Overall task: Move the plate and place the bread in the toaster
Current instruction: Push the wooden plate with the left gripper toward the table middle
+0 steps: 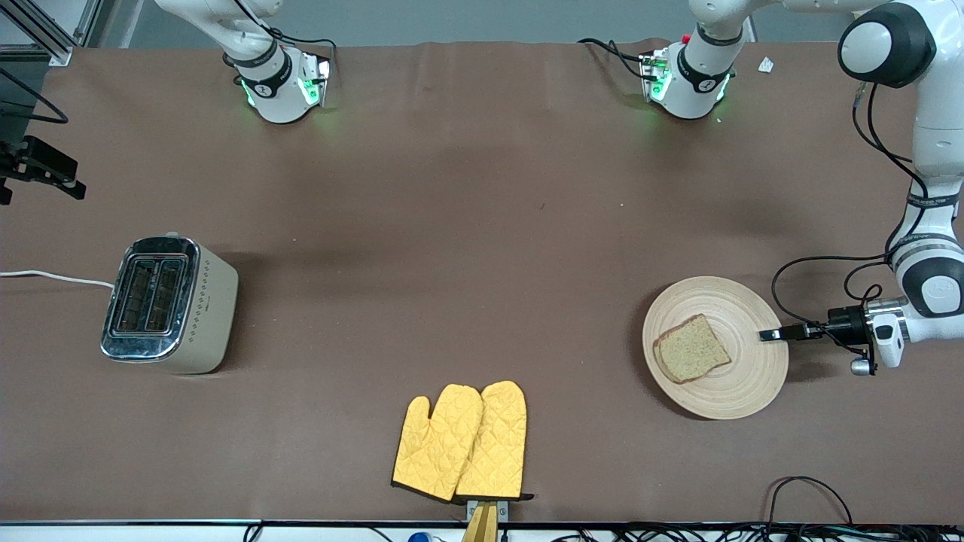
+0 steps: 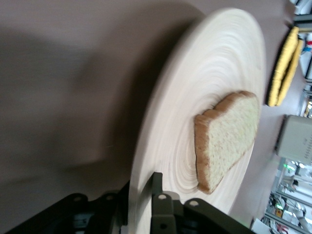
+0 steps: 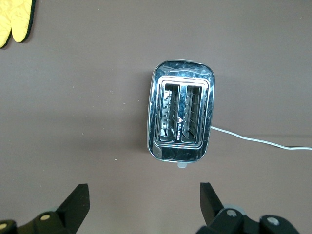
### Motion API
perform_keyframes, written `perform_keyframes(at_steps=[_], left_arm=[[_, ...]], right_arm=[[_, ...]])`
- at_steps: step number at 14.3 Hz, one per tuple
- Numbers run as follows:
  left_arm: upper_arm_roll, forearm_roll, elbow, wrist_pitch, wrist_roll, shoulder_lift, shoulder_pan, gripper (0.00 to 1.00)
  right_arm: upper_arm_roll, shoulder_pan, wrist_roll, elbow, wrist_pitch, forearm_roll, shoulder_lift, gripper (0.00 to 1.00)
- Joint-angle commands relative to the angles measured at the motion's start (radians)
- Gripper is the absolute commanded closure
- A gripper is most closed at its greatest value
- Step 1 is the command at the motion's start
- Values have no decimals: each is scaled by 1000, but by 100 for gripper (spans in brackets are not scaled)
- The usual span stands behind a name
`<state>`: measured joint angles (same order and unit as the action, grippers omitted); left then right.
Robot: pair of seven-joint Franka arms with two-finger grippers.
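Left gripper (image 1: 770, 334): clamped on plate (image 1: 742, 380) rim at left arm's end of table. Bread (image 1: 691, 350) lying on plate. Right gripper (image 3: 141, 204): wide open, empty, up over toaster (image 1: 167, 303) at right arm's end. Mitts (image 1: 461, 442) between, nearer camera.

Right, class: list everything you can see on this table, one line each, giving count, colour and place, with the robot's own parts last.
plate: one, light beige wood, toward the left arm's end of the table, its rim between the left gripper's jaws.
bread: one slice, brown with darker crust, lying on the plate.
toaster: one, cream with chrome top, toward the right arm's end, both slots empty.
cord: one, white, running from the toaster to the table's edge.
oven mitts: two, yellow, side by side, nearer the front camera than the toaster.
left gripper: one, black, closed on the plate's rim.
right gripper: one, black, open above the toaster.
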<state>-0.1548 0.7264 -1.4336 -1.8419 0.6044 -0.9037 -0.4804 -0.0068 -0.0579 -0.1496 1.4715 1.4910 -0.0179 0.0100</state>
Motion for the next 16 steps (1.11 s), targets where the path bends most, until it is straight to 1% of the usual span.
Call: perform_keyframes(at_steps=[1,6,8,10,11,13,16], left_arm=[[-37,2,10,7,5,-3,2,95],[-126,4,33,81,0,5,-6,98],[-178,5,32,90,-3,6,-13,98],[-235,7,28,153,2,6,-10,98],[-270,7,21,153,-5,6,-7,98],[-321,10,-22,132,-9,6,8,98],[-409,1,-105,58,-8,8,26,98]], right_arm=[[2,0,1,10,3,1,-12,0],[2,1,-1,10,5,1,-12,0],[2,0,-1,10,5,1,-12,0],[2,0,-1,10,5,1,-12,0],[2,0,1,10,5,1,-12,0],[2,0,1,10,5,1,-12,0],[2,-2,-1,10,5,1,-12,0]])
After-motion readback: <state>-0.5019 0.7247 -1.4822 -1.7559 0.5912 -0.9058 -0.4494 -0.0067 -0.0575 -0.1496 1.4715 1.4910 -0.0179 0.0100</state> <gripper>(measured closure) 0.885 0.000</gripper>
